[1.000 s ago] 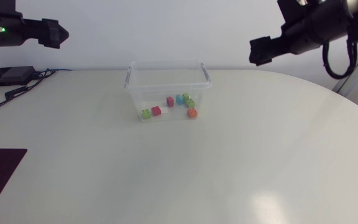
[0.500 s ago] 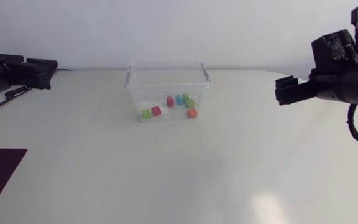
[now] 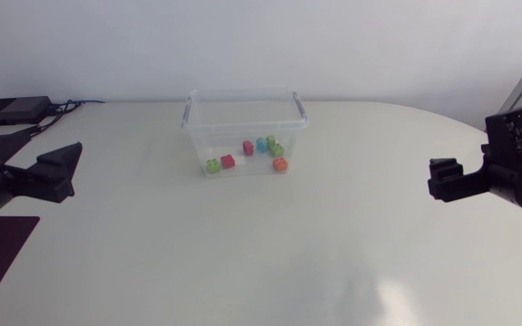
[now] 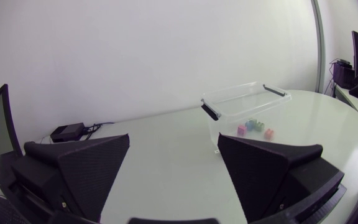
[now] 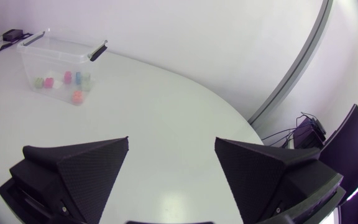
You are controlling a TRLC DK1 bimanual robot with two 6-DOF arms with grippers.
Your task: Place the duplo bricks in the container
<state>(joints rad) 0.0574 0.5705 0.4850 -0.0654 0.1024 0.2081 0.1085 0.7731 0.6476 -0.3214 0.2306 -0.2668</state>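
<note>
Seven small bricks (image 3: 228, 161) lay inside the clear container (image 3: 246, 101), toward the back of the table (image 3: 270, 254). Left gripper (image 4: 173, 149): fingers spread, nothing held, well away from the box. Right gripper (image 5: 171, 147): likewise spread and empty. Judgement: bricks are light, rigid and slick-sided, best pinched across two flat opposite faces. The thin-walled container would probably slide if nudged.

Bright, even light all round, soft and white. The table (image 3: 352, 226) carries a pale patch of glare near its front edge, and the clear container (image 3: 243, 113) throws barely any shadow, only a faint grey smudge.
</note>
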